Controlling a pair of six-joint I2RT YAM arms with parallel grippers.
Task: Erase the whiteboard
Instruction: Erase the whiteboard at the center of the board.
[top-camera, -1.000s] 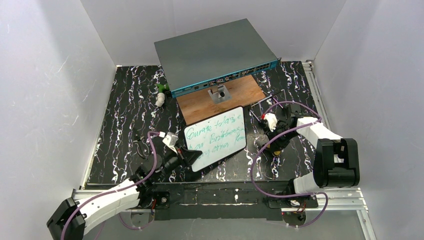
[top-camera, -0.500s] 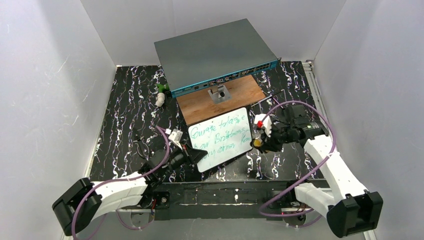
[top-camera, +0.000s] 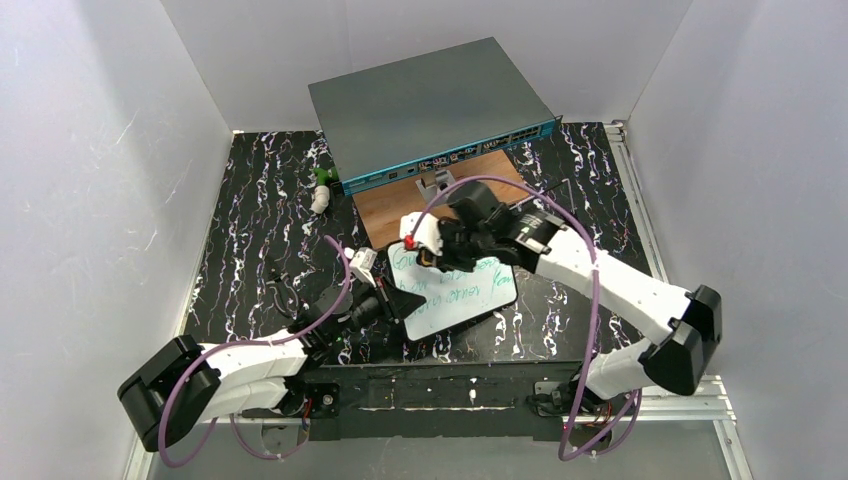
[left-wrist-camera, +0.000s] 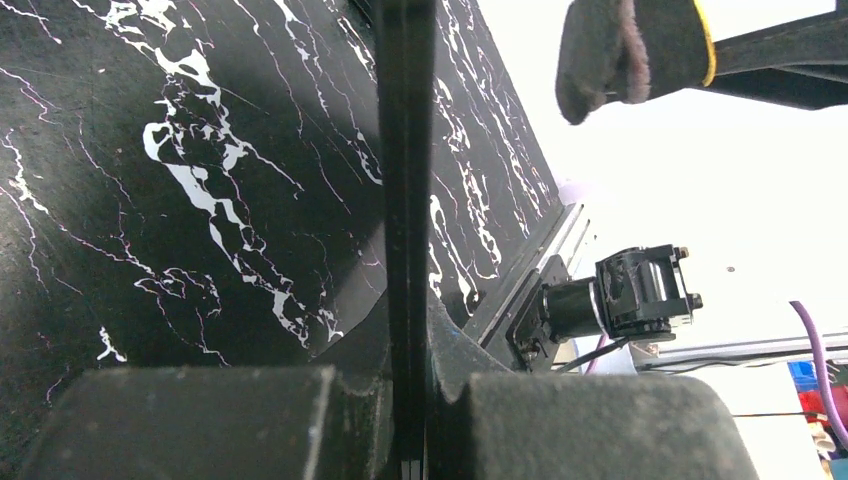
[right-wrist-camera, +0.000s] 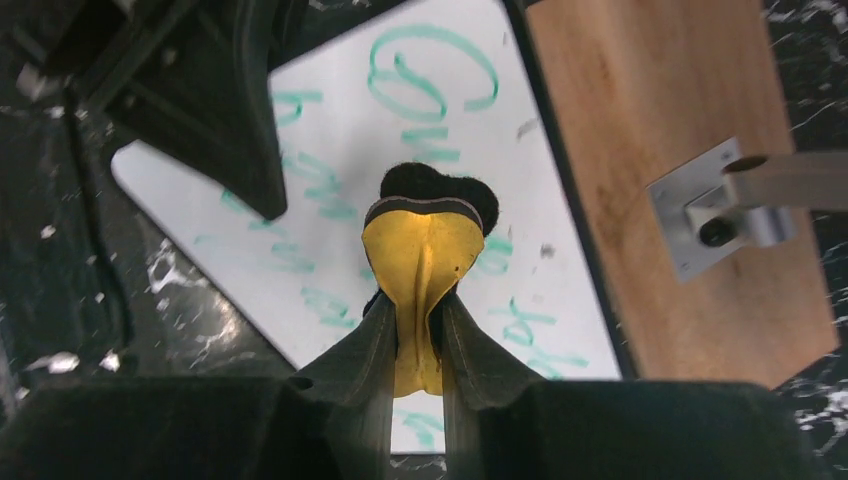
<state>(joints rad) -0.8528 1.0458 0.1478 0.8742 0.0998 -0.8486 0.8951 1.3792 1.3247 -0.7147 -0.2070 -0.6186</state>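
The whiteboard (top-camera: 470, 292) lies in front of the wooden board, its green handwriting showing in the right wrist view (right-wrist-camera: 330, 110). My left gripper (top-camera: 401, 301) is shut on its near left edge. In the left wrist view that edge is a thin dark strip (left-wrist-camera: 405, 180) between the jaws of the left gripper (left-wrist-camera: 408, 345). My right gripper (top-camera: 436, 258) hangs over the board's upper left part, shut on a yellow eraser (right-wrist-camera: 424, 262) whose black felt (right-wrist-camera: 440, 184) points at the writing. I cannot tell whether the felt touches. The eraser (left-wrist-camera: 632, 45) also shows in the left wrist view.
A large grey box with a teal front (top-camera: 430, 105) stands at the back. The brown wooden board (right-wrist-camera: 680, 120) with a metal bracket (right-wrist-camera: 712, 205) lies before it. A small white and green object (top-camera: 320, 193) lies at the back left. White walls enclose the table.
The right arm has swung left with the eraser, from beside the whiteboard's right edge to over its upper left part. The left gripper and the board have shifted slightly right.
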